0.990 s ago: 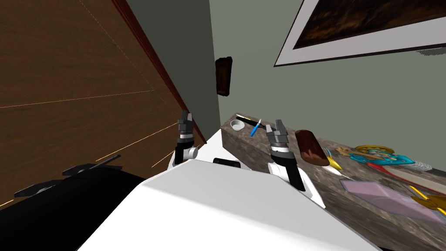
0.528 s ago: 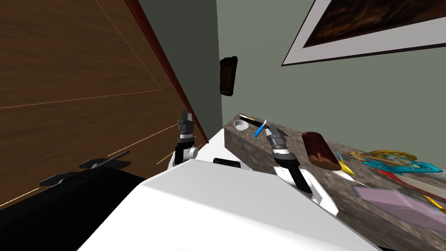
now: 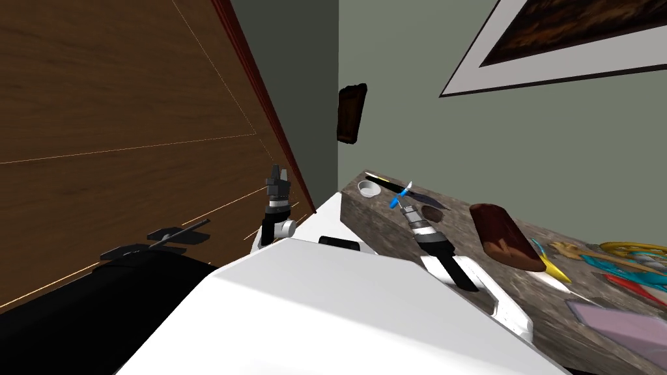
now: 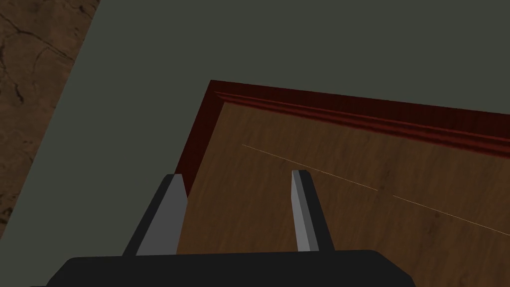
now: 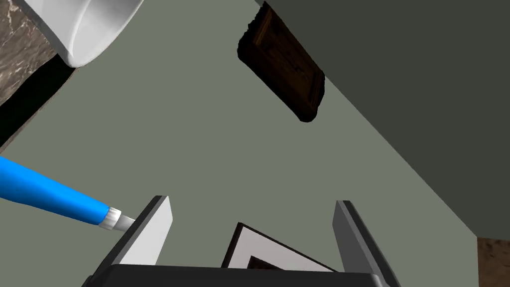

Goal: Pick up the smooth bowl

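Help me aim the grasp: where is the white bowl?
Head view: the white bowl sits on the counter, far left end by the corner, beyond the blue pen and right hand.

Blue pen (image 5: 50, 197) touches the right claw (image 5: 251, 202), lying between it and the bowl (image 5: 84, 25) near the counter's (image 3: 391, 228) far corner.

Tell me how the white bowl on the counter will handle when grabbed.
The bowl looks rigid and probably light: small, thin-walled. Its smooth side may slip in the thin-bladed right hand. Low and wide, it should slide, not tip.
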Motion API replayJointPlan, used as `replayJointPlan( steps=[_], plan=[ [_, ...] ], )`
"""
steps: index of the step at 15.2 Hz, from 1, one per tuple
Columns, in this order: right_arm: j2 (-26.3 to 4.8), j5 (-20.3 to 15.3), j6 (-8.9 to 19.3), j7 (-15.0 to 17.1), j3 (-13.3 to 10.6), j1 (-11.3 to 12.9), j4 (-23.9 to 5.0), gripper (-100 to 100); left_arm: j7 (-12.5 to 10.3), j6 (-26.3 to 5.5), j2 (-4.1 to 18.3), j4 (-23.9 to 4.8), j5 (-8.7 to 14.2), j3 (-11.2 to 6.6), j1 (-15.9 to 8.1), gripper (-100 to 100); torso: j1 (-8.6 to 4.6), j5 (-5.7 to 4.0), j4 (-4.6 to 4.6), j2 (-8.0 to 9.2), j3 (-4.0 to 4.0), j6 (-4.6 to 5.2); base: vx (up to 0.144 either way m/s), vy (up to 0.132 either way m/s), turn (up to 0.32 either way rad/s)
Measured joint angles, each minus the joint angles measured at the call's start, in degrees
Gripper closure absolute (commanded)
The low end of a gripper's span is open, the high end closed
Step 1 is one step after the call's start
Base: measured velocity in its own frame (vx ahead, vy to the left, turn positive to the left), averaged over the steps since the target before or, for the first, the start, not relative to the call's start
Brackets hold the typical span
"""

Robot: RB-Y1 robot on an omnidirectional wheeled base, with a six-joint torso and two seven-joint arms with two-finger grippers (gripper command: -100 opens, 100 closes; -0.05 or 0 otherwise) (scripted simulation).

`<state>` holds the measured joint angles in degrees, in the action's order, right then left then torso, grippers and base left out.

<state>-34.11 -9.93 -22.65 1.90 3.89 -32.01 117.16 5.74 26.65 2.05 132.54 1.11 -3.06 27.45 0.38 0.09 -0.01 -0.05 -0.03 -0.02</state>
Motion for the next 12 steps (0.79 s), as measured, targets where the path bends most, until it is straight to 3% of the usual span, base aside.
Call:
replayJointPlan(
  steps=[12],
  plan=[
    [-13.5, -6.5, -0.8, -4.5, 1.5, -3.9, -9.8, -100, 0.0, 0.0, 0.0, 0.0, 0.0, 0.0, 0.0, 0, 0.02, 0.01, -0.01, -0.03, -0.02, 0.0, 0.021, 0.094, 0.119]
  ],
)
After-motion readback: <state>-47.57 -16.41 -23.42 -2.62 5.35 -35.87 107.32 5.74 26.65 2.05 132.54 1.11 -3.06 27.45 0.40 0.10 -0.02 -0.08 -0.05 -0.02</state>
